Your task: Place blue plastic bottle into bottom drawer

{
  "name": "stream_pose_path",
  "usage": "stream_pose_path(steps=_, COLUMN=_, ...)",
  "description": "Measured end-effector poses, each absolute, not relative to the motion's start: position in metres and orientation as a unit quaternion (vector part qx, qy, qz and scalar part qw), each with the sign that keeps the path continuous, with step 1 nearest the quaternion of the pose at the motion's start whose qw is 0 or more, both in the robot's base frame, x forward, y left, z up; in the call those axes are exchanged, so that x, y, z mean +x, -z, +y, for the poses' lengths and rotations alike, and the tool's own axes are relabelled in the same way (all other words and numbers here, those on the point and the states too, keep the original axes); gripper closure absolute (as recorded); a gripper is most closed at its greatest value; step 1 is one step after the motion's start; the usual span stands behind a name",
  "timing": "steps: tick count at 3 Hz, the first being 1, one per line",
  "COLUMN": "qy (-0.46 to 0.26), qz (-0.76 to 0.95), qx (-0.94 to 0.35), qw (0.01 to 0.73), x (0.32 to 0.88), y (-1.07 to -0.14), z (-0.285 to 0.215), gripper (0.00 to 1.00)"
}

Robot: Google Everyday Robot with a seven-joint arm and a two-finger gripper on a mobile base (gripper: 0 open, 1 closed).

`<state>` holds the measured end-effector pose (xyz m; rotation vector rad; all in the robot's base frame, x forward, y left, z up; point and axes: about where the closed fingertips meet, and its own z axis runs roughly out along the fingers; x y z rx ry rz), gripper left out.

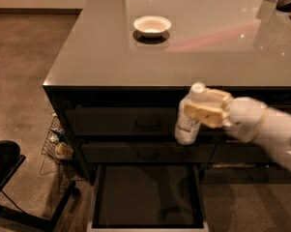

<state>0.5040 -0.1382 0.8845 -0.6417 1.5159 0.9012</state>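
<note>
My gripper [203, 109] reaches in from the right and is shut on the blue plastic bottle [188, 122], a slim clear bottle with a white cap and a dark label. The bottle hangs nearly upright in the air in front of the upper closed drawers, off the counter's front edge. The bottom drawer [147, 195] is pulled open below it, dark and flat inside with a pale rim. The bottle is above the drawer's right part.
A white bowl [152, 25] stands on the grey counter [101, 57]. Two handled drawers [147, 124] are closed above the open one. A wire basket [55, 144] sits on the floor at the left, a dark chair base [9, 178] at the lower left.
</note>
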Motion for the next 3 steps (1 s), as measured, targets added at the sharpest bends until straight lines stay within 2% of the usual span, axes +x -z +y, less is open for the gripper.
stream_pose_path(steps=1, qy=-0.395, qz=0.635, qx=-0.281, qw=0.602, x=0.515, y=-0.806, z=-0.122, gripper=1.0)
stream_pose_path(steps=3, qy=-0.385, qz=0.643, qx=-0.323, qw=0.578, x=0.5, y=-0.679, z=-0.116, gripper=1.0)
